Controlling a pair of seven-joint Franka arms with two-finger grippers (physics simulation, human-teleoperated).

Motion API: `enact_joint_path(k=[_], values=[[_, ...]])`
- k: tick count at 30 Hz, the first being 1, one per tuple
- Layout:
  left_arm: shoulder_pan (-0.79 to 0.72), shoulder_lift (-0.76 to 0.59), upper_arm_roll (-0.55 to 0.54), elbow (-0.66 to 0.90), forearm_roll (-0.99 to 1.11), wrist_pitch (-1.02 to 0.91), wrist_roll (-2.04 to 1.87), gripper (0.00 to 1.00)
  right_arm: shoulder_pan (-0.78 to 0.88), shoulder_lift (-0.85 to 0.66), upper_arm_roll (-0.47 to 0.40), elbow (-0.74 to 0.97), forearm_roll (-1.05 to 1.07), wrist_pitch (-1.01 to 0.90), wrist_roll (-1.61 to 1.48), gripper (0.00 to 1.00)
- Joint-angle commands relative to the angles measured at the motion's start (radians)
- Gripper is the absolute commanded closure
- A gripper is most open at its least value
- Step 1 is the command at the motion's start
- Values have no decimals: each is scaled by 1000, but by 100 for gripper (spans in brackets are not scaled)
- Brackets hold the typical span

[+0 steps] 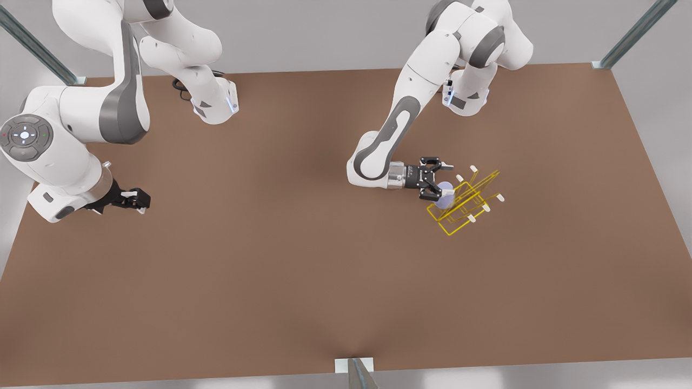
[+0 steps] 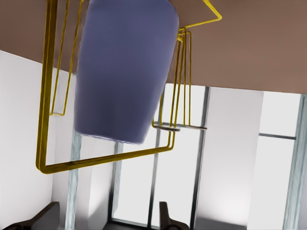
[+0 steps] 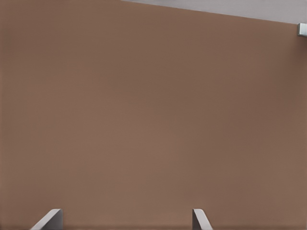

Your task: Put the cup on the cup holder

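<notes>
Cup holder: your yellow wire cup holder (image 1: 465, 202) stands on the brown surface (image 1: 270, 270) toward the front view's right, white-capped prongs slanting up.
What's in it: the lavender-blue cup (image 1: 445, 201) sits at the rack's near end, among the wires. In the left wrist view the cup (image 2: 124, 72) hangs inside the yellow frame (image 2: 45, 120), wires running down both its sides.
Cup against claw: you've got the left claw (image 1: 439, 181) right beside the cup, reaching in sideways from the front view's left. One fingertip is at the cup's upper edge; whether it touches, you cannot tell.
Left claw state: released, fingers spread wide. Its fingertips (image 2: 43, 218) stand apart from the cup in the left wrist view.
Right claw: your right claw (image 1: 138, 199) waits high over the surface at the front view's left, well apart from the rack.
Right claw state: released, its two pale fingertips (image 3: 50, 219) wide apart over bare surface (image 3: 153, 120).
</notes>
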Motion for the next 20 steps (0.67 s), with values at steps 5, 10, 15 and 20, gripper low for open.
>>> enact_joint_path(k=[5, 10, 15, 20], values=[[116, -113, 42, 690, -403, -30, -3, 0, -3, -1, 0, 2, 1, 0, -1, 0], [461, -315, 45, 825, -1066, 132, -603, 0, -5, -1, 0, 2, 1, 0, -1, 0], [518, -552, 39, 535, -1040, 183, -595, 0, -3, -1, 0, 2, 2, 0, 1, 0], [521, -553, 39, 535, -1040, 174, -595, 0, -20, -1, 0, 2, 40, 1, 11, 0]])
